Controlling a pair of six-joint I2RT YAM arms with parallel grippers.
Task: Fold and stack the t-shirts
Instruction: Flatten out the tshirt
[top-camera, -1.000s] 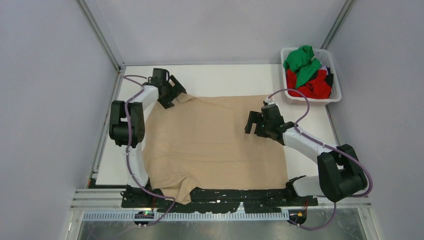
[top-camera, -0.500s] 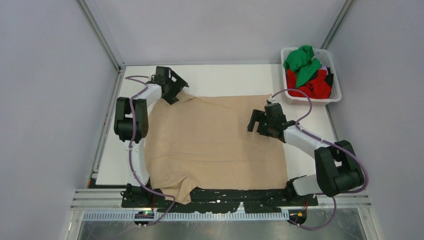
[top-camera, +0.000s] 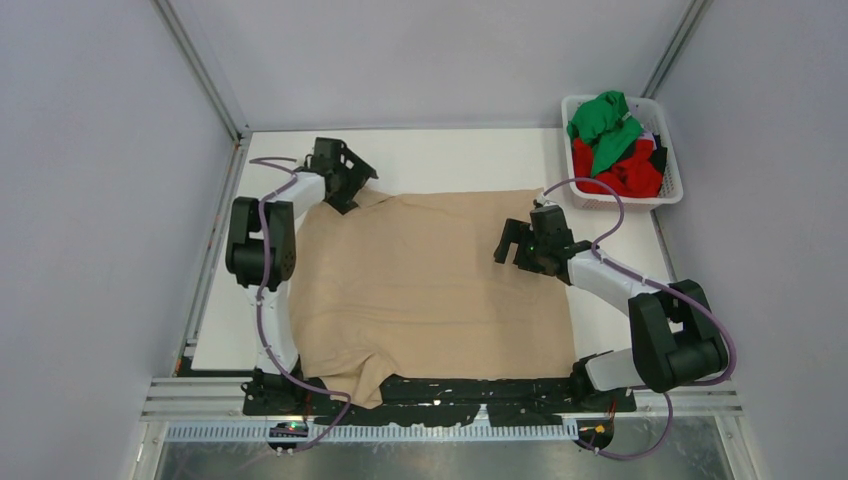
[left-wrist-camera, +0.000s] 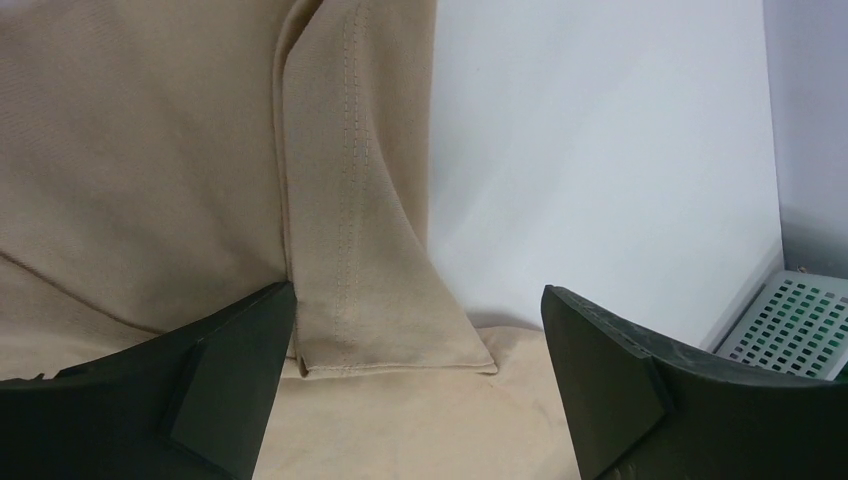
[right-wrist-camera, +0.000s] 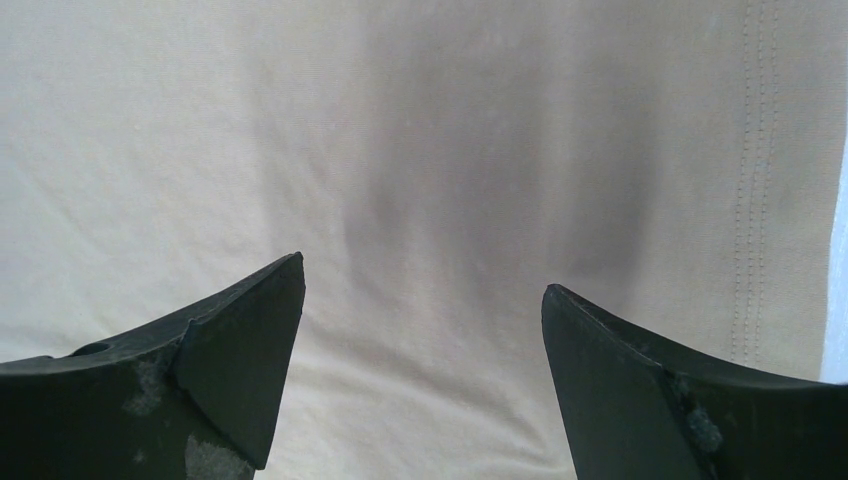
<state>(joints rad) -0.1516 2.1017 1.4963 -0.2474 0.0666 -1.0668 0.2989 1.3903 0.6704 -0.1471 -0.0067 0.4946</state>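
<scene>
A beige-tan t-shirt (top-camera: 430, 280) lies spread flat over the table's middle, its near edge hanging over the front rail. My left gripper (top-camera: 352, 190) is open at the shirt's far left corner; in the left wrist view a folded-over hemmed flap (left-wrist-camera: 370, 250) lies between the fingers (left-wrist-camera: 225, 370). My right gripper (top-camera: 512, 245) is open and empty just above the shirt's right part; the right wrist view shows flat cloth (right-wrist-camera: 430, 200) between its fingers (right-wrist-camera: 240, 350). Green (top-camera: 603, 120) and red (top-camera: 625, 175) t-shirts lie crumpled in the basket.
The white lattice basket (top-camera: 672, 195) stands at the table's far right corner; its corner shows in the left wrist view (left-wrist-camera: 790, 320). Bare white table (top-camera: 450, 160) lies behind the shirt. Grey walls and metal frame posts enclose the table.
My left gripper moved a little farther back and right along the shirt's far left corner. My right gripper shifted slightly right. The shirt has barely moved.
</scene>
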